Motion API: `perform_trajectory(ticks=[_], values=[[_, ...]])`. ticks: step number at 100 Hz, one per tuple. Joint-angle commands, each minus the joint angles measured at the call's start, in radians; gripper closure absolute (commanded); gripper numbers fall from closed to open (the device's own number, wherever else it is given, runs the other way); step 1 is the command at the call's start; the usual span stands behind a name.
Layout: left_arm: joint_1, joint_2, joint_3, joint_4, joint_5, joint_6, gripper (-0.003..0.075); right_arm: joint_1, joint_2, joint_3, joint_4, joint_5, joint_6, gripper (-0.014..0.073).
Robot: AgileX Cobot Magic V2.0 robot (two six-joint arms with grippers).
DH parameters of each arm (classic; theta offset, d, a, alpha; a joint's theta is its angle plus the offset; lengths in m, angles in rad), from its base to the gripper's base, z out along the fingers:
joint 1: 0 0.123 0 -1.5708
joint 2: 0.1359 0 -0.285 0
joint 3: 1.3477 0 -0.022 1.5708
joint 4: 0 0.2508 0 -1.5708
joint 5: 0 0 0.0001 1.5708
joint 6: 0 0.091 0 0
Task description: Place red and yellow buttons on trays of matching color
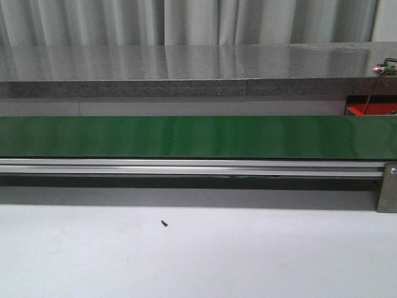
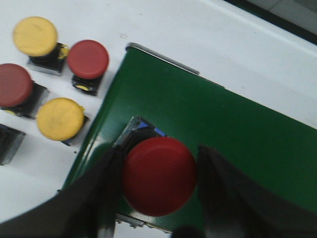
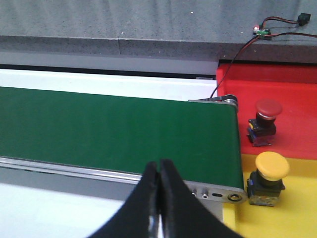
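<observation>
A red button [image 2: 158, 176] is held above the end of the green belt [image 2: 213, 114], between the fingers of my left gripper [image 2: 159, 151]. Both fingers press its cap, so the gripper holds it. My right gripper [image 3: 159, 166] is shut and empty above the near rail of the belt [image 3: 114, 129]. At that end of the belt, a red tray [image 3: 297, 94] holds a red button [image 3: 267, 111]. A yellow tray [image 3: 297, 218] holds a yellow button [image 3: 271, 168]. Neither gripper shows in the front view.
On the white table beside the belt's end stand loose buttons: two yellow [image 2: 34, 35] [image 2: 60, 119] and two red [image 2: 87, 58] [image 2: 14, 84]. A dark block [image 2: 7, 144] sits at the frame's edge. A small black screw [image 1: 164, 223] lies before the belt [image 1: 198, 136]. Wires [image 3: 277, 25] run along the grey ledge.
</observation>
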Motion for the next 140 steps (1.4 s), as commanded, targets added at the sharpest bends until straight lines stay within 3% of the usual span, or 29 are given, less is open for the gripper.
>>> perform_trajectory(ticks=[1, 36, 46, 58, 66, 93, 119, 140], values=[[-0.026, -0.015, -0.036, -0.021, -0.03, 0.002, 0.0479, -0.001, 0.002, -0.027, 0.012, -0.079, -0.001, 0.0715], [-0.026, 0.024, -0.036, -0.025, -0.026, 0.002, 0.0463, -0.001, 0.002, -0.027, 0.012, -0.079, -0.001, 0.0715], [-0.026, 0.024, -0.041, -0.025, -0.024, 0.002, 0.0383, -0.001, 0.002, -0.027, 0.012, -0.079, -0.001, 0.0715], [-0.026, 0.024, -0.047, -0.025, -0.041, 0.002, 0.022, -0.001, 0.002, -0.027, 0.012, -0.079, -0.001, 0.0715], [-0.026, 0.02, -0.053, -0.029, -0.045, 0.002, 0.0174, -0.001, 0.002, -0.027, 0.012, -0.079, -0.001, 0.0715], [-0.009, -0.044, -0.077, -0.042, -0.054, 0.017, 0.0173, -0.001, 0.002, -0.027, 0.012, -0.079, -0.001, 0.0715], [0.096, -0.071, -0.077, 0.011, -0.02, 0.017, 0.0173, -0.001, 0.002, -0.027, 0.012, -0.079, -0.001, 0.0715], [0.174, -0.045, -0.077, 0.07, 0.039, 0.155, 0.0173, -0.001, 0.002, -0.027, 0.012, -0.079, -0.001, 0.0715]])
